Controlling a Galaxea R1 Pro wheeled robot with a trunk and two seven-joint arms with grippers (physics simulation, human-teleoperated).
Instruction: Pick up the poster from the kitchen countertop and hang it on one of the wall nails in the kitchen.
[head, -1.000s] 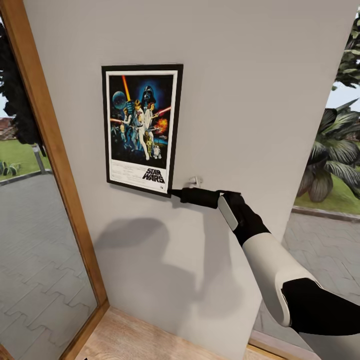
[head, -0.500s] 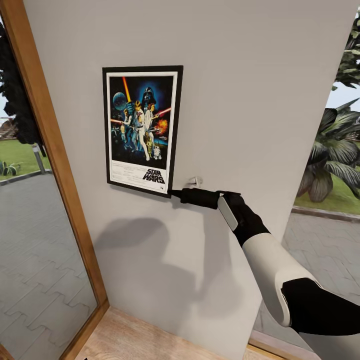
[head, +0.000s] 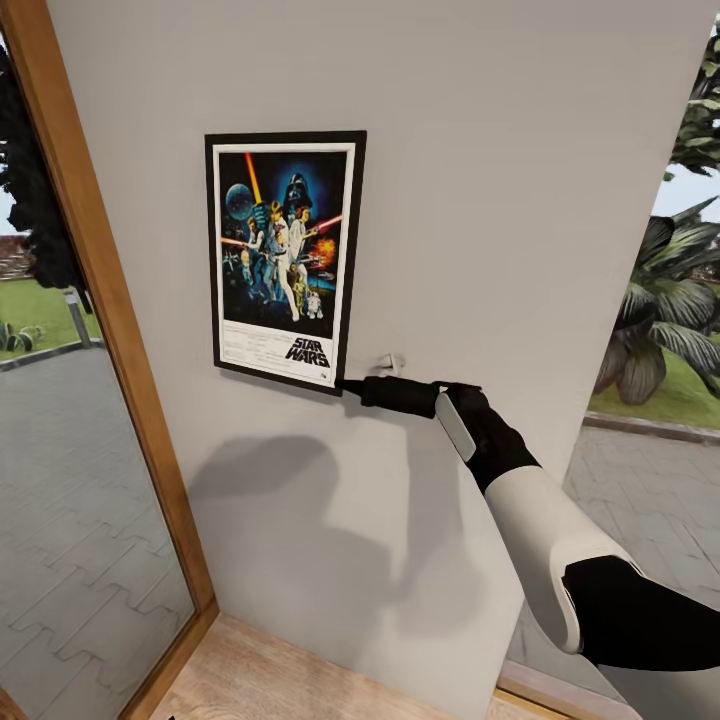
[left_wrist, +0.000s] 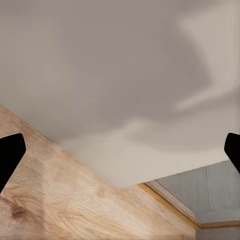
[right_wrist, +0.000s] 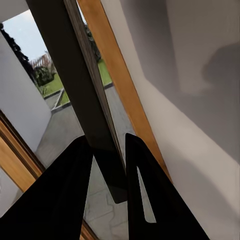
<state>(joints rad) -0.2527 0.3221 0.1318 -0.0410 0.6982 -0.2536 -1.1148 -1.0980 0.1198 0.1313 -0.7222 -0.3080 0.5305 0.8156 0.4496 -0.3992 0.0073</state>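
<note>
Pale grey wall (head: 520, 180) fills the scene, wood-framed window (head: 100, 300) at left with paving and lawn outside, wooden floor (head: 270, 670) at near bottom, palm plant (head: 665, 310) beyond an opening at right. The poster (head: 283, 258) sits upright and a little way off the wall, right gripper (head: 348, 385) clamped on its lower right corner, a small white wall nail (head: 388, 361) just right of that corner. Right wrist view adds the frame's dark edge (right_wrist: 87, 95) pinched between both fingers (right_wrist: 145, 190); left wrist view adds the left gripper (left_wrist: 120, 150) held wide apart, facing wall and floor.

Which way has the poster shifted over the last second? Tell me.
Yes: the poster, pinched at its lower corner by the right gripper, edged slightly down and right.
</note>
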